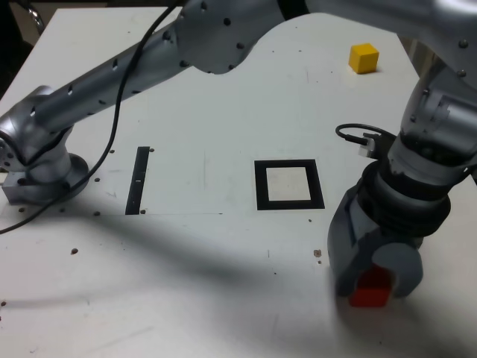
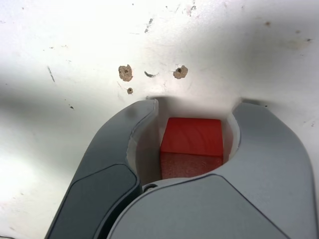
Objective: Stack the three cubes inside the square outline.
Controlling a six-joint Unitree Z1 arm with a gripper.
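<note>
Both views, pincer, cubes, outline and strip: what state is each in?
Pincer: lowered around the red cube, jaws apart; firm grip cannot be told.
Red cube: between the jaws, outside the outline.
Yellow cube: resting on the table, unheld.
Black square outline: flat, no cube inside.
Black strip: lying flat.

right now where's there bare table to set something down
In the exterior view, bare table lies between the black strip and the square outline, and from that outline up toward the yellow cube. It's crowded at lower right, where the claw surrounds the red cube.
</note>
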